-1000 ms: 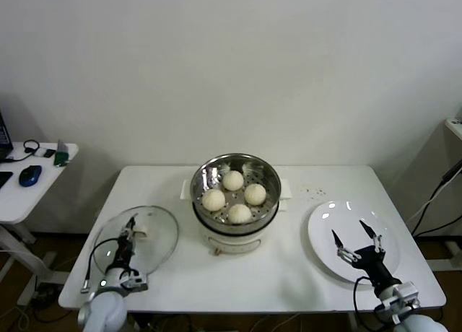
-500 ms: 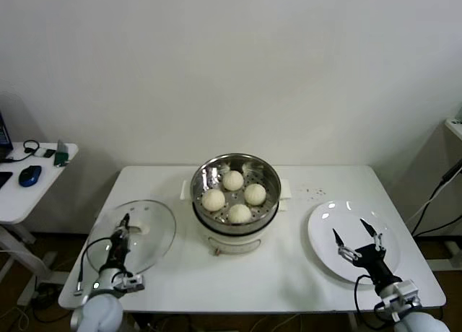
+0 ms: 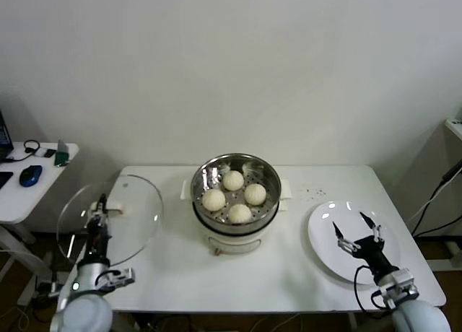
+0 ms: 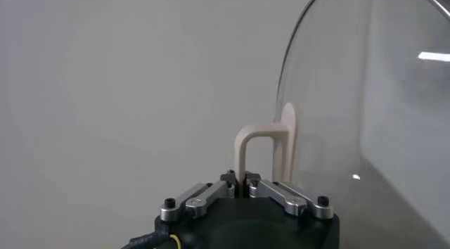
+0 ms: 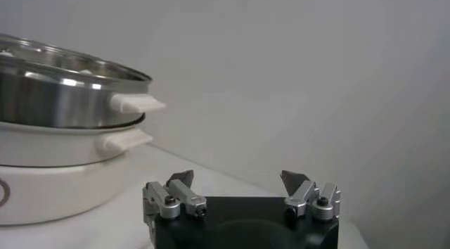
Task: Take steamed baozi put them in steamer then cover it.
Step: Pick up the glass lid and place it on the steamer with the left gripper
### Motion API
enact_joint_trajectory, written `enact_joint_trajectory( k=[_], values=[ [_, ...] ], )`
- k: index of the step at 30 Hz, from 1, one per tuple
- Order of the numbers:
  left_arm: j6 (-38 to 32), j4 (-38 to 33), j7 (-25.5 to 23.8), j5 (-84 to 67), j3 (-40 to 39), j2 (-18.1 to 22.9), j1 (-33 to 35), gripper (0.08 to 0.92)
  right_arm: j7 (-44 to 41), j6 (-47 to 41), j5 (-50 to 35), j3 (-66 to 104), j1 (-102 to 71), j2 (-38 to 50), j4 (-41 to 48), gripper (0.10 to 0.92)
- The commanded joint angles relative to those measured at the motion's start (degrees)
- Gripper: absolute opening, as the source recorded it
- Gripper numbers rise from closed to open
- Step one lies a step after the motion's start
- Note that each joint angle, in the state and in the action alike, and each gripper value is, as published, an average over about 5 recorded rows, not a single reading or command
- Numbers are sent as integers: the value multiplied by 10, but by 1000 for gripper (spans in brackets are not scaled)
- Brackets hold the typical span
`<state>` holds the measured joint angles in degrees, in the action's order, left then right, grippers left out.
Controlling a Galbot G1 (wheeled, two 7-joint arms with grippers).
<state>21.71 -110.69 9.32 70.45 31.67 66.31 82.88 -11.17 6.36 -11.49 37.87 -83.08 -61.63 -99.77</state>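
Cover [image 3: 110, 218] roughly level, handle in left claw [image 4: 242, 188], seemingly airborne.

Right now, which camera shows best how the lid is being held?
The left wrist view: the left gripper is shut on the lid's handle. The head view shows the whole lid lifted and roughly level left of the steamer. The right wrist view misses it.

Bright even overhead light, soft shadows, ceiling-light glare on the glass cover [image 4: 365, 96], wrist views' foreground softly blurred
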Motion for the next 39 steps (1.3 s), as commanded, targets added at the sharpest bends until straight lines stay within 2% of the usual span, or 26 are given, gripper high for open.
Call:
enact_joint_trajectory(
  k=[1,4,8,16,19,29,34,39],
  values=[
    [139,-154,-31,-39,-59,-102,4,147,14,-9,6,-47,66,20,27,823],
    [159,-160,-42,-41,-105,-123,-24,147,21,-15,8,-65,85,24,36,823],
    [185,-153,-85,-23,-182,-125,-84,147,34,-20,12,-87,106,29,49,823],
    [223,-89,-206,45,-334,-64,-260,147,41,-23,20,-96,120,23,61,823],
    [232,-55,-235,53,-372,-35,-310,147,41,-22,22,-88,115,23,61,823],
    [233,32,-264,66,-437,49,-392,147,31,-9,25,-33,75,11,56,823],
    [233,72,-262,73,-449,94,-401,147,25,-4,26,-12,58,8,54,823],
    [233,110,-252,83,-453,117,-399,147,20,0,25,4,46,7,50,823]
  ],
)
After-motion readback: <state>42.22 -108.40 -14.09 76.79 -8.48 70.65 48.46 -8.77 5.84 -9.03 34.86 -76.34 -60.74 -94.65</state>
